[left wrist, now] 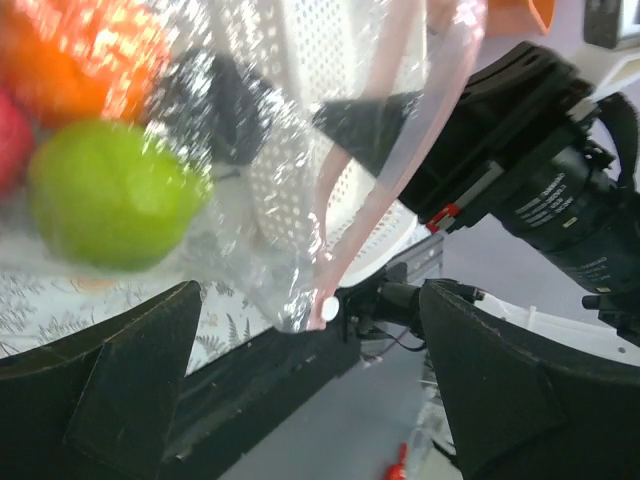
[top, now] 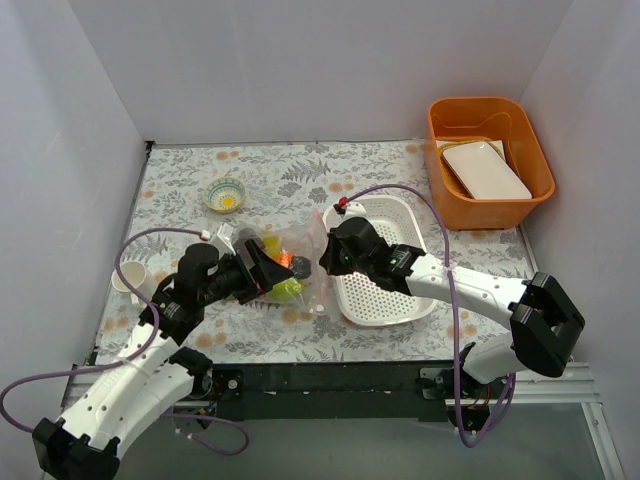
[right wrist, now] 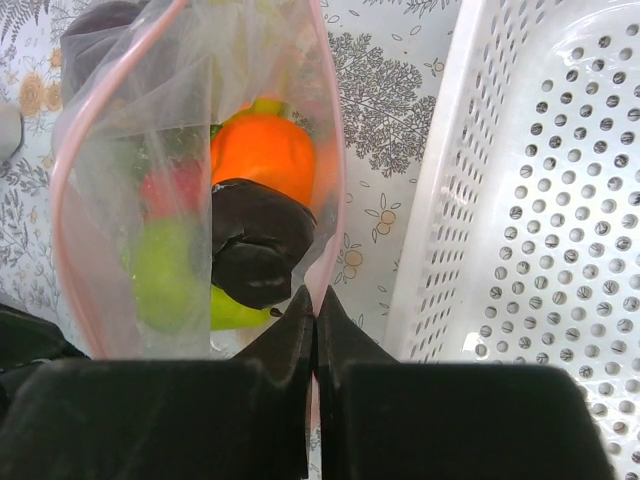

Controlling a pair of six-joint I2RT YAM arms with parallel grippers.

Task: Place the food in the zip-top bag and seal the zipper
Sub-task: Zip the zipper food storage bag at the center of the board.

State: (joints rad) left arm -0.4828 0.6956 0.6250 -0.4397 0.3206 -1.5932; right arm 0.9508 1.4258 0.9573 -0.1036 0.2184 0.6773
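Observation:
The clear zip-top bag [top: 296, 258] lies between my two grippers, left of the white basket. Inside it in the right wrist view are an orange [right wrist: 262, 150], a dark avocado [right wrist: 258, 242], a green fruit [right wrist: 165, 275] and a red one [right wrist: 172, 190]. The pink zipper strip [right wrist: 328, 140] loops round the open mouth. My right gripper [right wrist: 315, 312] is shut on the strip near its middle. My left gripper [left wrist: 315, 400] is open, its fingers wide apart beside the bag's lower corner, where a small white slider [left wrist: 328, 308] sits on the strip. The green fruit [left wrist: 110, 195] also shows there.
A white perforated basket [top: 388, 285] stands right of the bag, against the right arm. An orange bin [top: 490, 160] with a white plate stands at the back right. A small bowl [top: 226, 194] is at the back left and a white cup [top: 128, 278] at the left edge.

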